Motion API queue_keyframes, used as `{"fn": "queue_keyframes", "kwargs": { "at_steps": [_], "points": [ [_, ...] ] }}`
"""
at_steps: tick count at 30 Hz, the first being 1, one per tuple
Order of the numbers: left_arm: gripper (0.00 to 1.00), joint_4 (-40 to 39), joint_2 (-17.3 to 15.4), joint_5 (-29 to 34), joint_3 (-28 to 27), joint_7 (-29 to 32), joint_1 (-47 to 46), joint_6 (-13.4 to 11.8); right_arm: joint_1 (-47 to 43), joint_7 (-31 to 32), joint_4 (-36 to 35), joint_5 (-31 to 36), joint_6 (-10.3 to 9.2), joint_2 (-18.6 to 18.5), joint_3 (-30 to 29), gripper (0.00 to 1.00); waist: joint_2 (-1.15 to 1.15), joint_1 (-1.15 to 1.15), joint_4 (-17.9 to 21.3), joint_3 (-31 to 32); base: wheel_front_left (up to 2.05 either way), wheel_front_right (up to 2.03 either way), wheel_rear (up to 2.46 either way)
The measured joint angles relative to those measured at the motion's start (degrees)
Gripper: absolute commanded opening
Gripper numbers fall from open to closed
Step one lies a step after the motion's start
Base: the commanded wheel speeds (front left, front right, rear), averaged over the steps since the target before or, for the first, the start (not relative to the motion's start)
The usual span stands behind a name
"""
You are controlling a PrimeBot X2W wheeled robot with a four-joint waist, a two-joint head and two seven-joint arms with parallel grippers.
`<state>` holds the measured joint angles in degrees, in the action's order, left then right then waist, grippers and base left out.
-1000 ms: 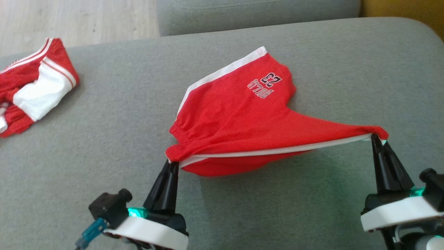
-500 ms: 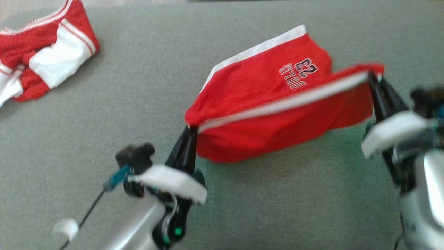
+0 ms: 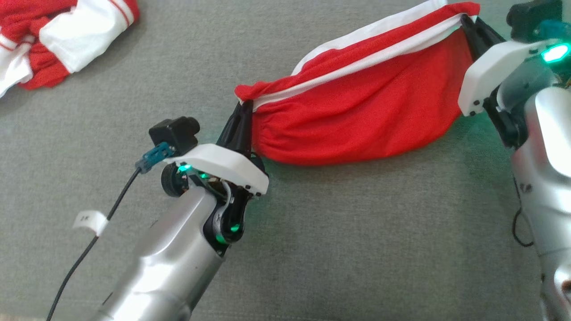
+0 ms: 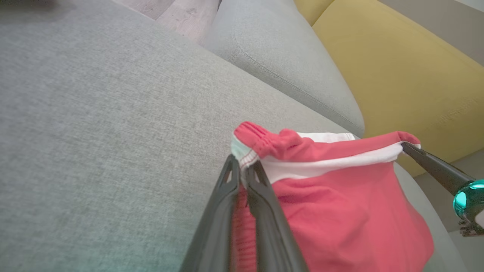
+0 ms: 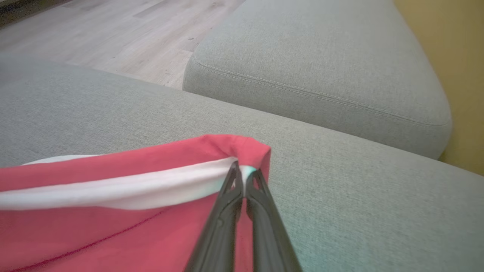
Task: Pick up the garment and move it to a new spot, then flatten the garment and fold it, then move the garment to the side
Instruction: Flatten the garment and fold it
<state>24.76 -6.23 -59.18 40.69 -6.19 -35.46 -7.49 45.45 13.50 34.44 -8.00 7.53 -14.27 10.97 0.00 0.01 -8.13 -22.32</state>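
The garment [image 3: 357, 111] is a pair of red shorts with white side stripes, stretched between my two grippers and being laid down on the grey cushion. My left gripper [image 3: 244, 107] is shut on its elastic waistband corner [image 4: 245, 151]. My right gripper [image 3: 466, 20] is shut on the opposite corner at the white stripe [image 5: 242, 172]. The red cloth [image 4: 340, 211] sags below the taut upper edge. In the left wrist view the right gripper's fingers [image 4: 435, 166] show at the far end of the edge. The printed lettering is hidden.
A second red and white garment [image 3: 53, 40] lies crumpled at the upper left of the grey cushion [image 3: 357, 245]. Another grey cushion [image 5: 321, 64] lies beyond, with wooden floor [image 5: 113, 34] and a yellow sofa part [image 4: 397, 68] nearby.
Both grippers have lowered the shorts toward the cushion and carried them forward, still stretched between them. The head camera has tilted down, shifting the whole picture.
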Motion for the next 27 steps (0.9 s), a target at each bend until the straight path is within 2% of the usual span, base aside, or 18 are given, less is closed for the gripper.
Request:
{"fn": "queue_keyframes", "kwargs": {
  "at_steps": [9,10,11,12,13,21,27],
  "points": [
    [0.00,3.0,1.8,-0.9,-0.2,-1.5,-1.6,0.0,5.8,-4.4,9.9,0.0,0.00,-0.1,2.0,0.00,0.00,-0.01,-1.2,-1.3,0.00,0.00,0.00],
    [0.25,3.0,2.0,-1.1,-0.5,-2.0,-1.9,0.0,6.5,-5.0,10.9,0.0,0.00,-0.1,2.2,0.00,0.00,-0.01,-1.3,-1.4,0.00,0.00,0.00],
    [0.78,3.0,2.1,-1.3,-0.6,-2.3,-2.2,0.0,7.2,-5.6,11.9,0.0,0.00,-0.1,2.5,0.24,0.00,-0.01,-1.3,-1.4,0.00,0.00,0.00],
    [1.00,2.9,2.3,-1.4,-0.7,-2.8,-2.4,0.1,7.7,-6.5,12.6,0.0,0.00,-0.1,2.9,0.45,0.00,-0.01,-1.3,-1.5,0.00,0.00,0.00],
    [1.00,2.9,2.4,-1.4,-0.9,-3.2,-2.5,0.4,8.2,-7.5,13.3,-0.2,0.00,-0.1,3.3,1.00,0.00,-0.01,-1.3,-1.6,0.00,0.00,0.00],
    [1.00,1.8,1.7,0.4,-0.8,-5.2,-2.9,0.4,10.8,-13.2,18.6,-0.6,0.00,-0.2,3.9,1.00,0.00,-0.01,-1.5,-1.3,0.00,0.00,0.00],
    [1.00,-2.5,-2.1,3.9,-0.8,-7.1,0.0,-1.0,10.8,-14.5,21.5,-2.8,0.00,-1.0,4.9,1.00,0.00,-0.01,-1.6,0.0,0.00,0.00,0.00]
  ]
}}
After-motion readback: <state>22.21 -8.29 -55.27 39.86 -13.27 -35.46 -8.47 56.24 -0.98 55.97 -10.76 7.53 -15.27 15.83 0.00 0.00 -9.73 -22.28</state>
